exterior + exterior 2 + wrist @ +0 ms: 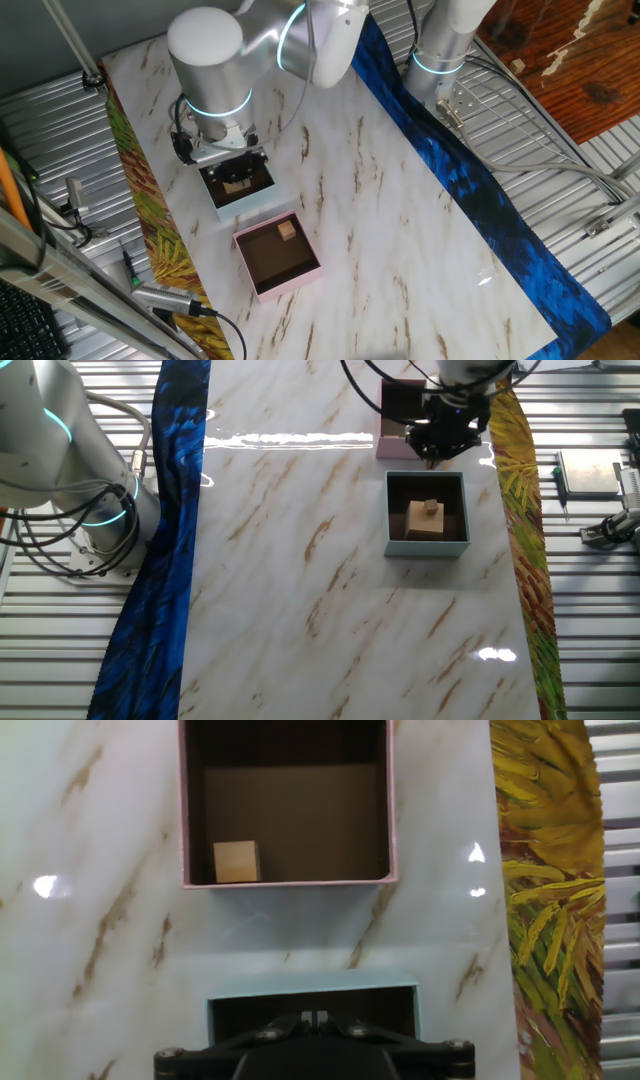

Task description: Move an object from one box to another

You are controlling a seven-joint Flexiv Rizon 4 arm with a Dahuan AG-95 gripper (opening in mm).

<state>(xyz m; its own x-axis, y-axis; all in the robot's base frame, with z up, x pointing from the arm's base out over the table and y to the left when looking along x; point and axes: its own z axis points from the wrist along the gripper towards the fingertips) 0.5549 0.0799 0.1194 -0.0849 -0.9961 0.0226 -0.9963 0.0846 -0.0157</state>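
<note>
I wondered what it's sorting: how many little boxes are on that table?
2. The blue box sits on the marble table near its yellow-patterned edge. The pink box lies right beside it, with a small wooden cube inside. None seems hidden.

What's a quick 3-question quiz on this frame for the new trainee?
1. True or false: the pink box is empty.
2. In the hand view, which lies nearest the gripper? A) pink box B) blue box C) yellow mat
3. What sits in the blue box?

Key:
1. False: it holds a wooden cube.
2. B.
3. A wooden block with a smaller block on top.
</note>
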